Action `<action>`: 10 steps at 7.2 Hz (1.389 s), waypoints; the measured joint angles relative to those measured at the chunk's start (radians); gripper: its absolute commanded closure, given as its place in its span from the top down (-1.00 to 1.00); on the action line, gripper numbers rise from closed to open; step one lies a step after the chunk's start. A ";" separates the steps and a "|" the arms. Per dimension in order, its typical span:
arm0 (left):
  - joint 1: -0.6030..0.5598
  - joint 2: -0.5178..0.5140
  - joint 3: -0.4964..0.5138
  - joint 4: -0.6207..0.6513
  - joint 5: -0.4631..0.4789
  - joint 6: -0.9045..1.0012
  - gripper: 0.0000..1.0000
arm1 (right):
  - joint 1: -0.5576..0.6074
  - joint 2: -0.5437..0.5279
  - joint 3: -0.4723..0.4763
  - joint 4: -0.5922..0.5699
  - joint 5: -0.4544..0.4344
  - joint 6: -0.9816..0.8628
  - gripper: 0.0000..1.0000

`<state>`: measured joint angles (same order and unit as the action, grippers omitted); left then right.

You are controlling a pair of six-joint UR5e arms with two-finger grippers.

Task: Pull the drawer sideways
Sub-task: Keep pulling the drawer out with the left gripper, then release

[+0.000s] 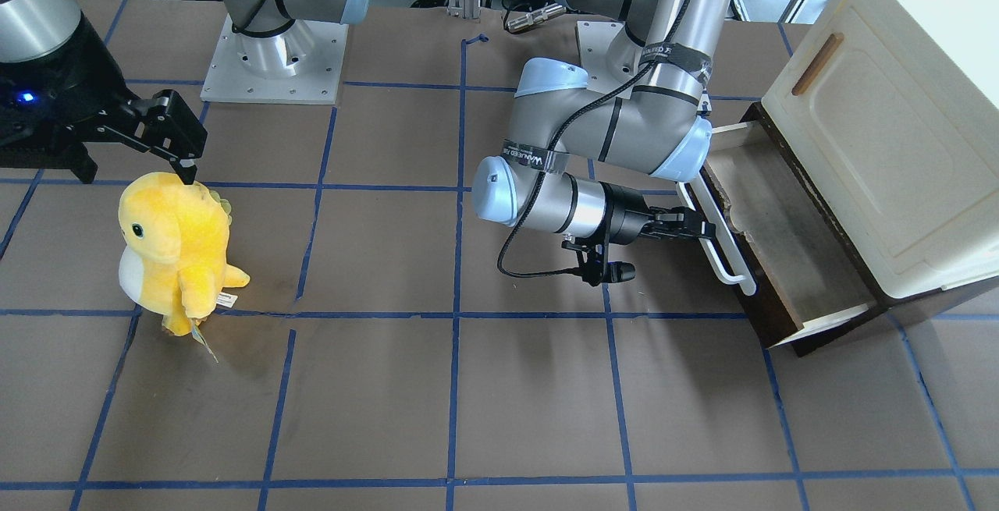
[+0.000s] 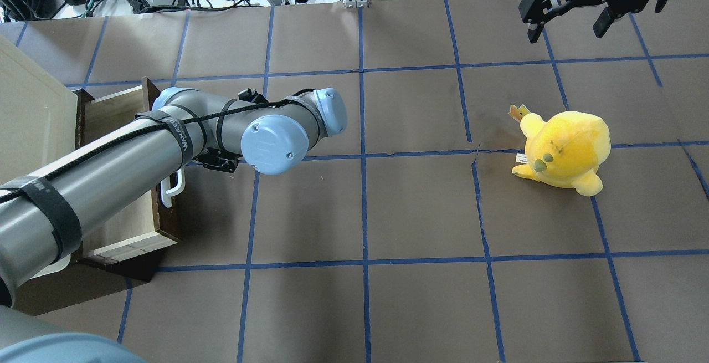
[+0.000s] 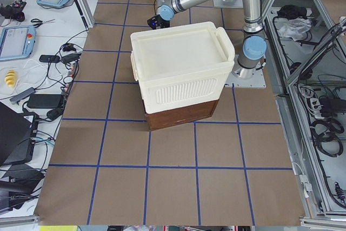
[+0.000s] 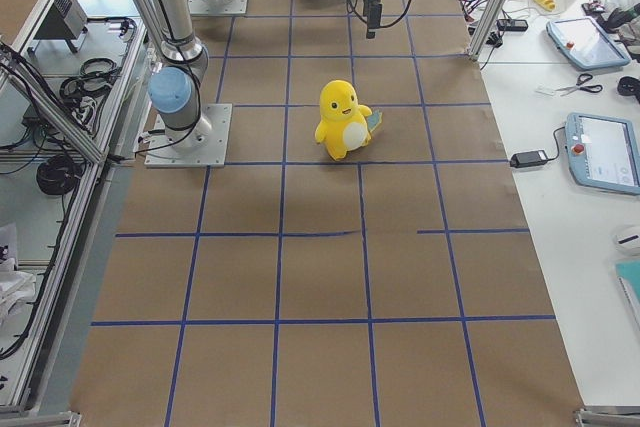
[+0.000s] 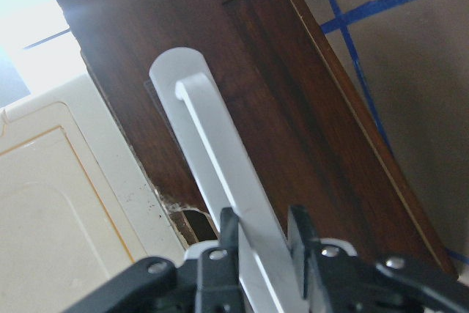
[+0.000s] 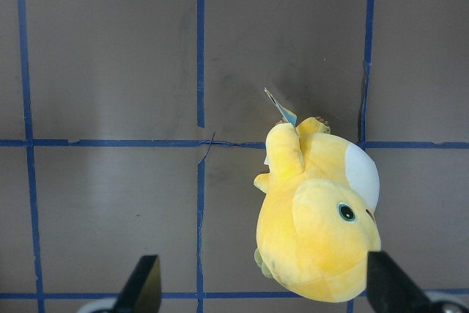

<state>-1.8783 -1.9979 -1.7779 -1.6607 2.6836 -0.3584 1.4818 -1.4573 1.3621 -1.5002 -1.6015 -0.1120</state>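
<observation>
The dark-brown drawer (image 1: pixel 780 230) stands partly pulled out from under the cream cabinet (image 1: pixel 882 144), and its pale wood inside shows. My left gripper (image 1: pixel 706 230) is shut on the drawer's long white bar handle (image 1: pixel 730 261). In the left wrist view the two black fingers (image 5: pixel 229 232) clamp the handle (image 5: pixel 220 166) against the dark drawer front (image 5: pixel 308 130). In the overhead view my left arm hides the gripper; the drawer (image 2: pixel 122 219) and handle end (image 2: pixel 173 183) show. My right gripper (image 2: pixel 576 22) is open and empty, above the yellow plush toy (image 2: pixel 565 149).
The yellow plush toy (image 1: pixel 175 246) stands upright on the brown mat, under the right gripper (image 1: pixel 133 160); it also shows in the right wrist view (image 6: pixel 319 218). The cabinet door has a small brown wooden handle (image 1: pixel 817 64). Blue tape lines grid the table.
</observation>
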 measured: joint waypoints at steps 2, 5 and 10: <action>-0.011 -0.007 0.007 -0.003 -0.002 0.001 -1.00 | 0.000 0.000 0.000 0.000 0.000 0.000 1.00; -0.039 -0.016 0.022 -0.007 -0.002 0.004 -1.00 | 0.000 0.000 0.000 0.000 0.000 0.000 1.00; -0.060 -0.017 0.028 -0.005 0.003 0.031 0.99 | 0.000 0.000 0.000 0.000 0.000 0.000 1.00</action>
<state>-1.9388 -2.0154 -1.7503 -1.6661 2.6868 -0.3274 1.4818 -1.4573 1.3621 -1.5002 -1.6015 -0.1120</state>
